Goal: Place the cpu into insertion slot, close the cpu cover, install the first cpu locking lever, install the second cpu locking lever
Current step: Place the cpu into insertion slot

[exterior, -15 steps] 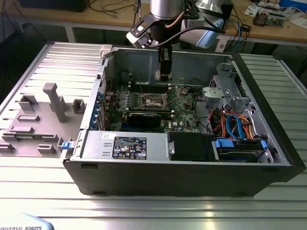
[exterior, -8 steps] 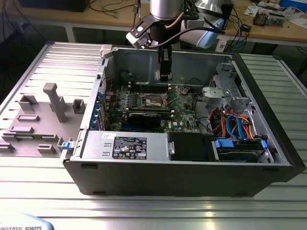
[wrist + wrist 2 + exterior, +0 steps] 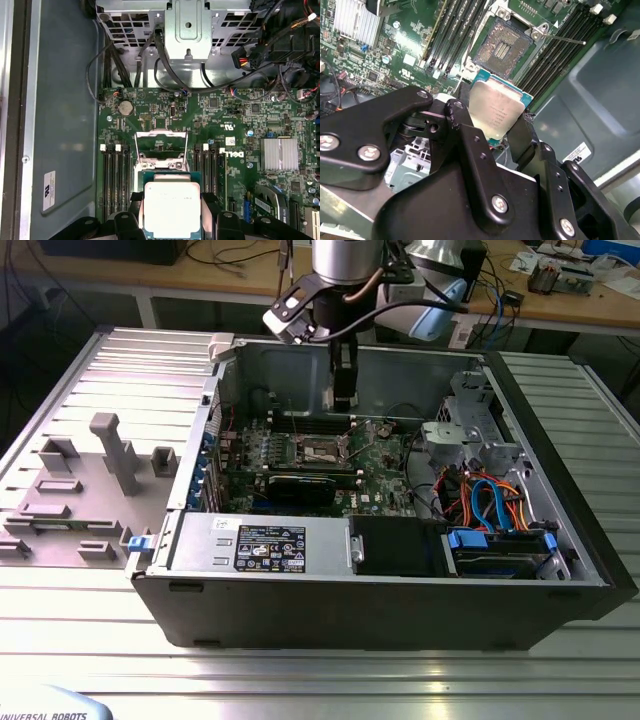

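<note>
While the tool (image 3: 343,392) clamps the cpu (image 3: 497,111) by two opposite edges, the chip hangs above the green board, apart from the open insertion slot (image 3: 502,50) and not yet seated.

Risks, as judged: a tilted or rotated descent could bend the socket contacts, and the chip could slip from an edge-only hold.

Obstructions:
- cpu cover (image 3: 161,133), raised beside the slot
- locking lever (image 3: 565,39), jutting sideways
- memory slots (image 3: 116,175), close on both flanks
</note>
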Tool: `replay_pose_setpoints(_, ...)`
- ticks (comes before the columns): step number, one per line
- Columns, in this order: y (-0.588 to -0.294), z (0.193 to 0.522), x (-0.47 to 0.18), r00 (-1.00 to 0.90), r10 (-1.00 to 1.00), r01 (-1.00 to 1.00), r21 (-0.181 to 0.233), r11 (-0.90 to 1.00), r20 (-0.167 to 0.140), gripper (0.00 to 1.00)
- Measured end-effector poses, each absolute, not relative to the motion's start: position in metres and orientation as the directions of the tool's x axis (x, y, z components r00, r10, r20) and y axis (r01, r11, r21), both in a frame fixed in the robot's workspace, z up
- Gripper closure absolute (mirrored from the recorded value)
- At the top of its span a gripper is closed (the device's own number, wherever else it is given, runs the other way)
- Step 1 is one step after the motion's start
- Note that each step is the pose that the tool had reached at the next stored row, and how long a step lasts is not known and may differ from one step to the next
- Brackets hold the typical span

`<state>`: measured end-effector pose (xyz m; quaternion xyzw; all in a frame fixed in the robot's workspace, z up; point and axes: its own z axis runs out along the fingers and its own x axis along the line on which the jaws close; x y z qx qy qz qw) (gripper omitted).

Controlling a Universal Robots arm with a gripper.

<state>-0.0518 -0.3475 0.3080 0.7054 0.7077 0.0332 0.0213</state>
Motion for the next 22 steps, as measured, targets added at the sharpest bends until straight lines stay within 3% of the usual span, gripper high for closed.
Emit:
replay_pose_setpoints(7,-0.347,0.293,-0.054,-0.008,1.0,0.998,0.066,0.007,0.017,0.46)
replay_pose_setpoints(22,-0.347,0.292,-0.054,-0.009,1.0,0.998,0.066,0.008,0.017,0.46)
